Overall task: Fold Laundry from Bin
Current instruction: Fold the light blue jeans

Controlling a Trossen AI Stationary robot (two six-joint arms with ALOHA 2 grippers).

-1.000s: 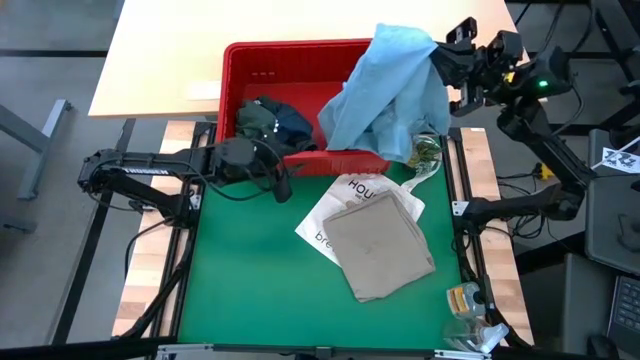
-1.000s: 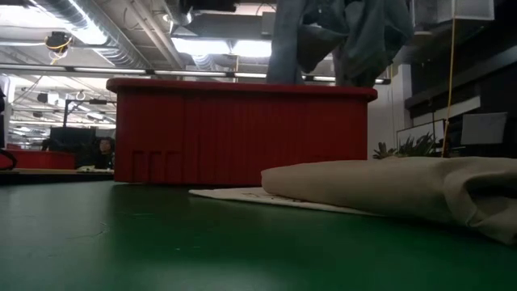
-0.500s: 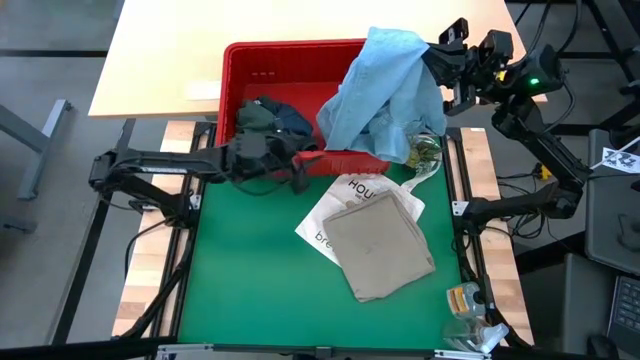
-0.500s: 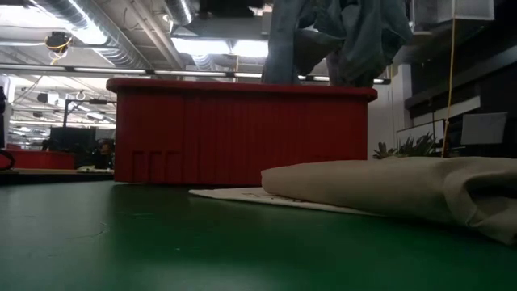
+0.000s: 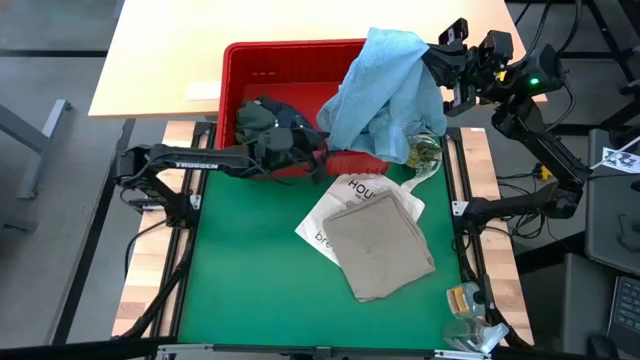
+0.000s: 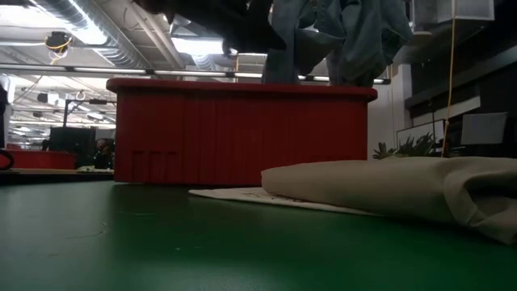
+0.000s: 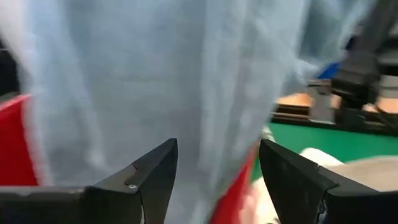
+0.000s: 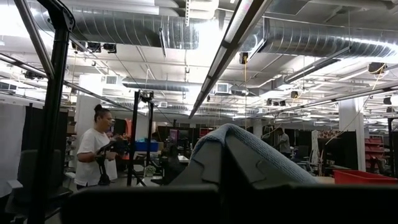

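A green mat (image 5: pixel 250 290) is laid over the table. At its far edge the red bin (image 5: pixel 290 60) is set; nearer, right of centre, a white tote bag (image 5: pixel 330 215) is spread, topped by a folded beige garment (image 5: pixel 385 245).

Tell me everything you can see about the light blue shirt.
The light blue shirt is a soft, rumpled garment held up by its top in the shut right gripper above the red bin's right end. It hangs in loose folds, its lower part hanging into the bin behind the front rim. The left gripper, jaws open, is at that lower edge; in the left wrist view the cloth fills the frame just past the open fingers, not yet pinched.
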